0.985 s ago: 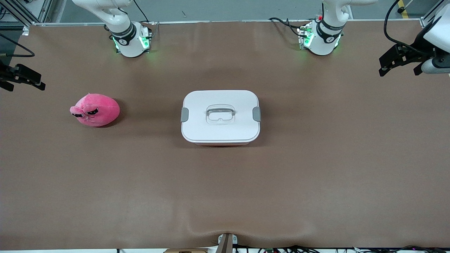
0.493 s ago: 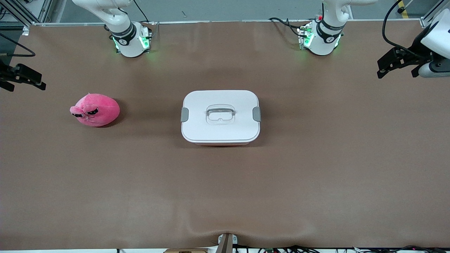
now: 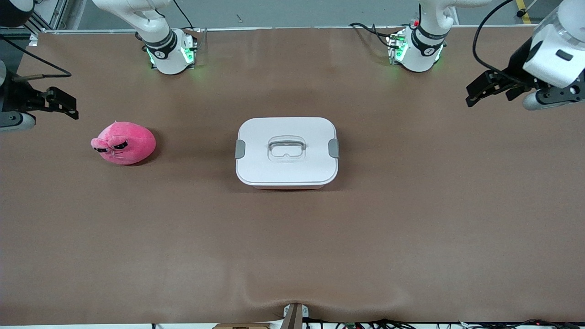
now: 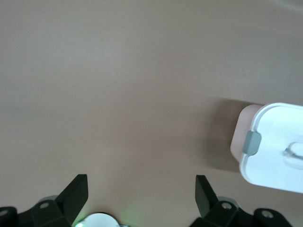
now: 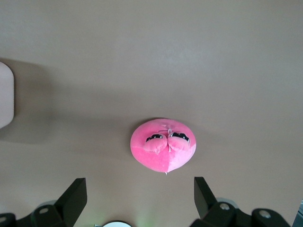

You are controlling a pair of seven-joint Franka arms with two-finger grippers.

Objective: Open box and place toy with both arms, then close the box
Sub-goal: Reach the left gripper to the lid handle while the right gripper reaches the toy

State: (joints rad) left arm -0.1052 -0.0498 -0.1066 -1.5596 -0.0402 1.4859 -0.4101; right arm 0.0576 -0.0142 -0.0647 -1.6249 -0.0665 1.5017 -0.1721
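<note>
The box (image 3: 286, 153) sits shut in the middle of the table, its white lid on, a grey clip (image 3: 240, 149) at each end and a clear handle (image 3: 286, 148) on top. Part of it shows in the left wrist view (image 4: 274, 142). The pink plush toy (image 3: 124, 142) lies on the table toward the right arm's end; it shows in the right wrist view (image 5: 163, 144). My right gripper (image 3: 61, 106) is open and empty in the air, past the toy toward the table's end. My left gripper (image 3: 482, 89) is open and empty in the air over the table's other end.
The brown table cover (image 3: 292, 237) has a wrinkle at the edge nearest the front camera. The two arm bases (image 3: 171, 52) (image 3: 416, 50) stand along the edge farthest from the front camera. A bracket (image 3: 295, 315) sticks up at the nearest edge.
Both grippers have moved inward over the table from its ends, the left one more. The box and the toy have not moved.
</note>
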